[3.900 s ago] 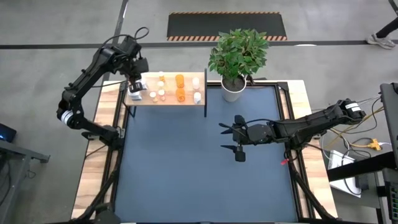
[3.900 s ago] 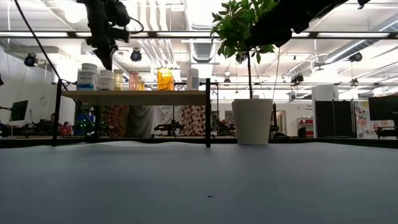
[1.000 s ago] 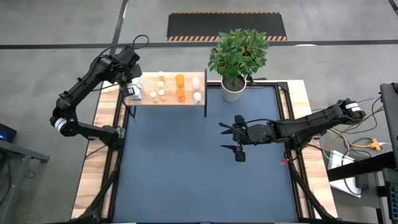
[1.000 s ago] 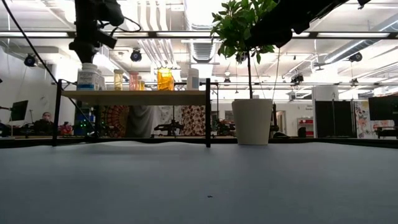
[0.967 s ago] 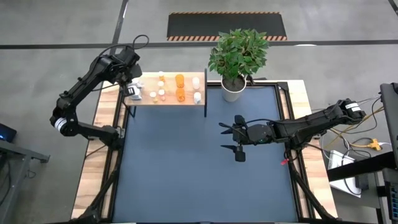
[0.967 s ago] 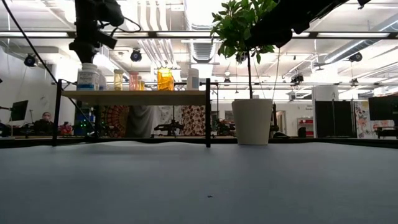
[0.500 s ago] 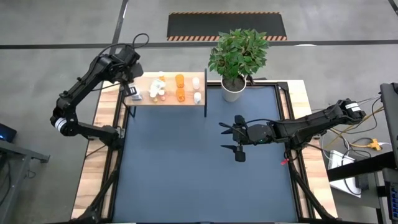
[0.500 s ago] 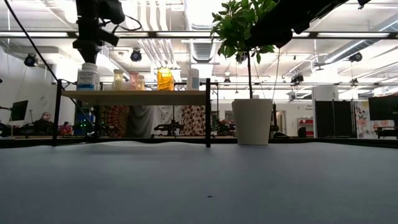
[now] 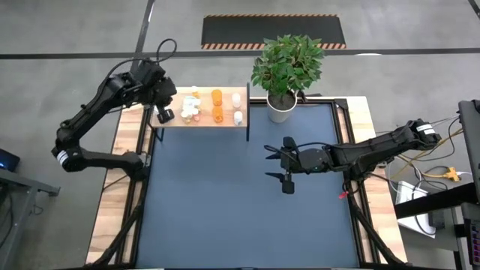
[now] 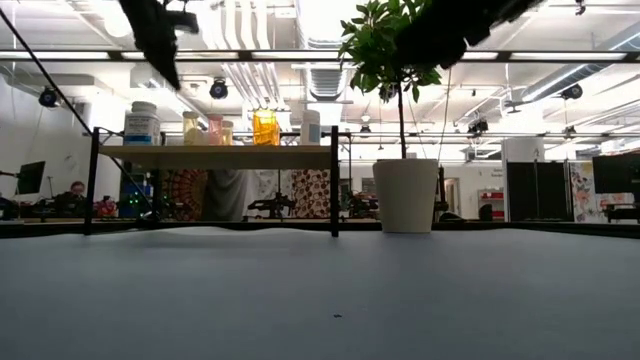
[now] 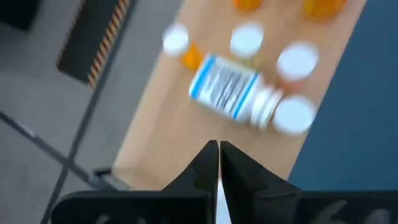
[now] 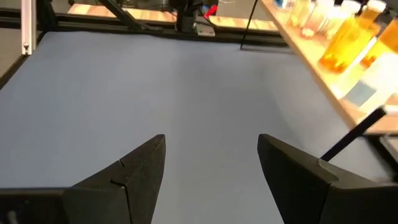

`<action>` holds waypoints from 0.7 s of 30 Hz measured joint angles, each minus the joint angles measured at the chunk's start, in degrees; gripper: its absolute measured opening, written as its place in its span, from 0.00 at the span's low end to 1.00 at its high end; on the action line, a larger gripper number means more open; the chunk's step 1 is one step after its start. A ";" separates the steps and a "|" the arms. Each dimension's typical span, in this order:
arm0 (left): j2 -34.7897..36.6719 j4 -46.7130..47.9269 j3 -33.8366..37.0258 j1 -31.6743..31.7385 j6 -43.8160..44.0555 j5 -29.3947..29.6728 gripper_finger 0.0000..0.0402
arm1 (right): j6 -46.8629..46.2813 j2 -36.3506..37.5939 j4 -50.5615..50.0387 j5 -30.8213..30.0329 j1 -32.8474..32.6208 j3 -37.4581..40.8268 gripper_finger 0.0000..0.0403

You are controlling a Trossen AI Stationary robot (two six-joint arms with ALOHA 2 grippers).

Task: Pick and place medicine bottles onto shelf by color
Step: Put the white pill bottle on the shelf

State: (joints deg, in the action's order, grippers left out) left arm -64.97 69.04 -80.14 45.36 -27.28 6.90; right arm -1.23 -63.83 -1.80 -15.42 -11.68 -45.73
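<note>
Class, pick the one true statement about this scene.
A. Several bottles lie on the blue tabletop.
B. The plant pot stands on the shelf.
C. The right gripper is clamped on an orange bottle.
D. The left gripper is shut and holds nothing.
D: in the left wrist view the left gripper has its fingers pressed together, empty, above the shelf and its medicine bottles.

Medicine bottles point(image 9: 193, 107) stand on the shelf point(image 9: 225, 120) over the table point(image 9: 225, 202).

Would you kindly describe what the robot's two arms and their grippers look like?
Both arms are dark, jointed links, each with a pale band near one joint and a black cable looping off it. The left gripper has two slim dark fingers tapering to points. The right gripper has two broad, dark, wedge-shaped fingers.
</note>
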 joint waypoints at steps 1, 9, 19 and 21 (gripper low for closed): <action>0.78 -0.98 0.14 -1.23 0.58 -0.26 0.00 | 0.48 0.00 -0.76 0.29 0.19 -0.95 0.61; 1.74 -10.76 3.93 -6.75 16.82 -0.96 0.00 | 3.80 0.02 -13.12 0.40 0.26 -9.67 0.61; -9.28 -11.46 5.79 -4.53 18.93 -0.56 0.00 | 2.94 0.02 -17.20 0.37 0.24 -10.08 0.61; -10.80 -11.47 5.14 -3.83 18.91 -0.54 0.00 | 2.26 0.02 -17.22 0.37 0.24 -9.78 0.61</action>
State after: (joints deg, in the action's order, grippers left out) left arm -75.77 57.58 -75.00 41.52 -8.37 6.36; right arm 1.03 -63.82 -19.02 -15.05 -11.44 -55.51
